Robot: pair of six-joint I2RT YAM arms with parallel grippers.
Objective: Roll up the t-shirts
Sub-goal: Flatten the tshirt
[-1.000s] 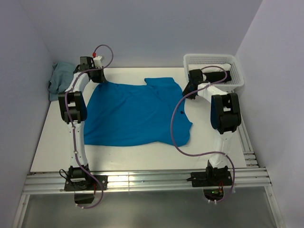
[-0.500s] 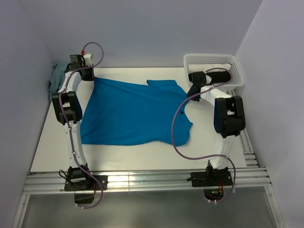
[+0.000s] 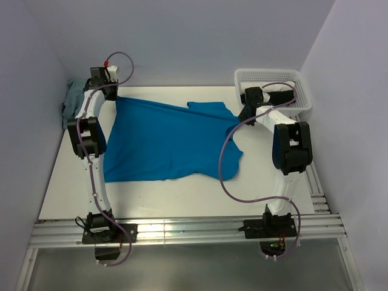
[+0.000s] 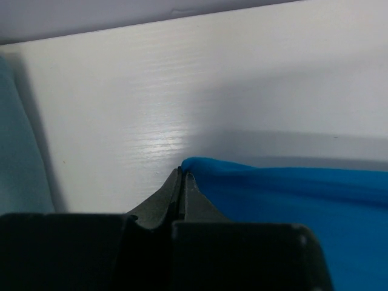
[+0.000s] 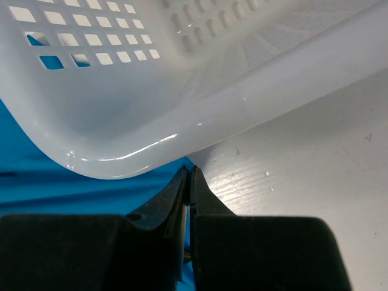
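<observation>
From above, the t-shirt (image 3: pixel 163 142) lies spread on the desk (image 3: pixel 182 197), its far edge stretched between my hands. The left hand (image 3: pixel 113 97) sits at the far-left corner, near a grey-green cloth (image 3: pixel 71 100); the right hand (image 3: pixel 244 115) is just beside the white basket (image 3: pixel 267 76). In the left wrist view the jaws are closed on a blue corner, only a sliver between the tips. In the right wrist view they are pinched shut at the shirt's edge, under the basket's wall. I judge both pinches shallow: pulling tighter may slip the fabric, and the right hand could shove the basket.
</observation>
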